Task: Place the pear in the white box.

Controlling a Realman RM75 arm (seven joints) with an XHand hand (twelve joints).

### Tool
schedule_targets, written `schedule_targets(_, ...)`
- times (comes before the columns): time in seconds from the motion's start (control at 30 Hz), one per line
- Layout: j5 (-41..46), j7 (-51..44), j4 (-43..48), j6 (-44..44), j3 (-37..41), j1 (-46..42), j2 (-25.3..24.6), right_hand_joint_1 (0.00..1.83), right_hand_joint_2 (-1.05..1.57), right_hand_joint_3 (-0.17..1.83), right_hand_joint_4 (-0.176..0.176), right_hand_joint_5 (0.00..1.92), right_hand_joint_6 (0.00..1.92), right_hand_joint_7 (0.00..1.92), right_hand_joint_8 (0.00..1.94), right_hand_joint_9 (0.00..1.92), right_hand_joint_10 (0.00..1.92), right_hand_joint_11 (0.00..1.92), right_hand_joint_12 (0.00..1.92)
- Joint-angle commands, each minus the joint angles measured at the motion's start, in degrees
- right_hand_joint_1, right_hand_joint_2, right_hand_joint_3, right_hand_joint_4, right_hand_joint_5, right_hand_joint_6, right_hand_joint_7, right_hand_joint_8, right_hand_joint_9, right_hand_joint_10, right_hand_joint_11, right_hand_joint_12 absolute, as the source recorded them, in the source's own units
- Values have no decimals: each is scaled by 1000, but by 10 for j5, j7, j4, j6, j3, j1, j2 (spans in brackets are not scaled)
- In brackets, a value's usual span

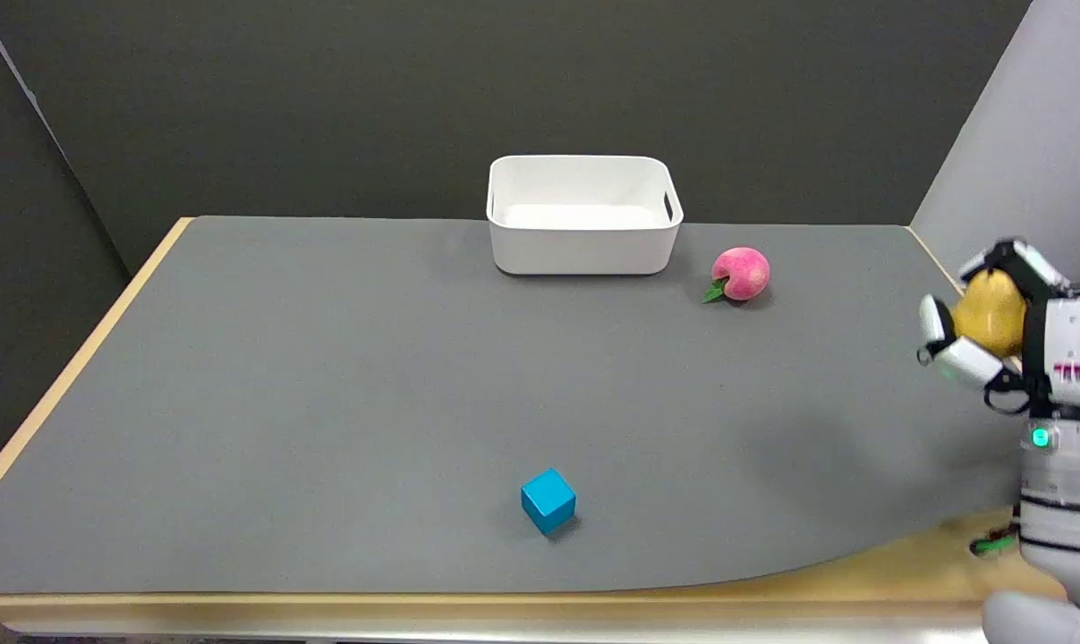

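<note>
The yellow pear (990, 311) is held up off the table at the far right, gripped in my right hand (1018, 335), whose fingers wrap over its top and under its lower side. The white box (583, 246) stands at the back middle of the grey mat, its inside showing nothing but its white floor. The hand with the pear is well to the right of the box and nearer the camera.
A pink peach (743, 274) with a green leaf lies just right of the box. A blue cube (548, 500) sits near the front middle. The grey mat (325, 402) covers the wooden table; its right edge runs beside my hand.
</note>
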Motion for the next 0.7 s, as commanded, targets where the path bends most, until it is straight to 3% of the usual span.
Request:
schedule_targets(0.03,-192,-12,127,-88,69,153,49,1134,753,738,19,740,1921,886,1941,1123,1921,826,1921)
schedule_targets(0.23,-198,-15,69,-202,-45,305,21,1136,759,738,13,707,1921,871,1941,1113,1921,814,1921)
schedule_targets(0.33,-202,-11,18,-253,-85,376,-22,882,888,1059,-19,668,1921,856,1941,1105,1921,788,1921)
schedule_targets(0.7,-272,-15,-126,-416,-126,521,-153,877,909,1026,-21,652,1921,802,1941,1079,1921,738,1921)
